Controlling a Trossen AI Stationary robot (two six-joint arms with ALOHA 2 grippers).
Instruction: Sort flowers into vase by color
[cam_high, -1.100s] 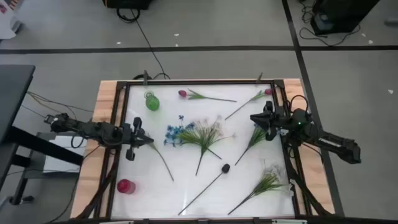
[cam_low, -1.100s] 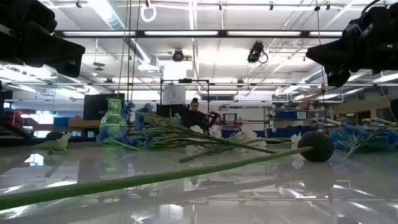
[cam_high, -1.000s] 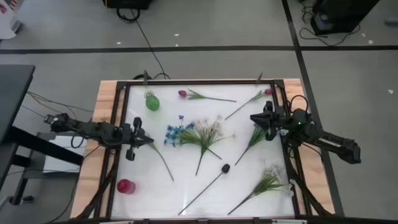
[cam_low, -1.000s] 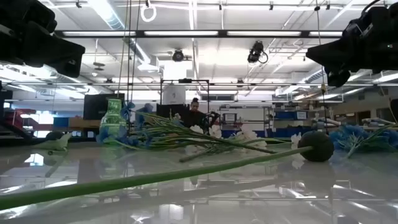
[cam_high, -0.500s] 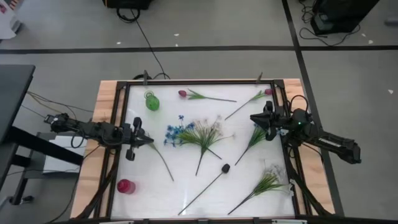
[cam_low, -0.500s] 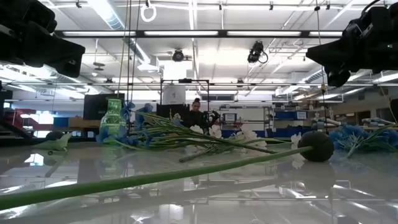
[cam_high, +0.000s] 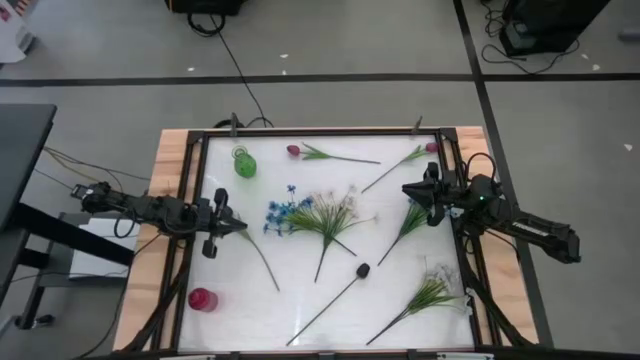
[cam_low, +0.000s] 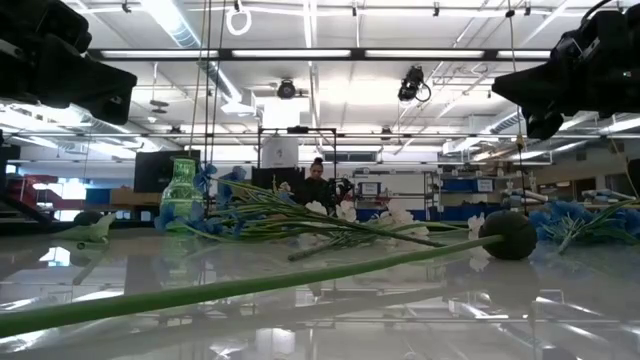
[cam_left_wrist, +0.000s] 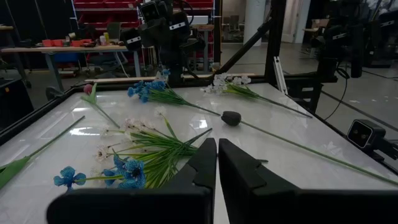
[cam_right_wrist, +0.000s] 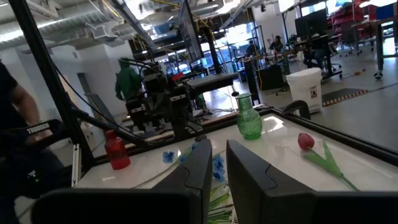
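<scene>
While both arms stay put, left end effector (cam_high: 243, 227) remains pressed together, right end effector (cam_high: 405, 190) slightly parted; flowers (cam_high: 320, 215) unmoved.

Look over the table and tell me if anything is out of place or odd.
Nothing looks damaged or spilled. The flowers lie scattered flat across the table, none in a vase yet. The green vase and the red vase both stand upright and empty. The black-budded stem lies alone near the middle.

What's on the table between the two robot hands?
In the high view, between the left gripper and right gripper lies a pile of blue and white flowers with green leaves.
</scene>
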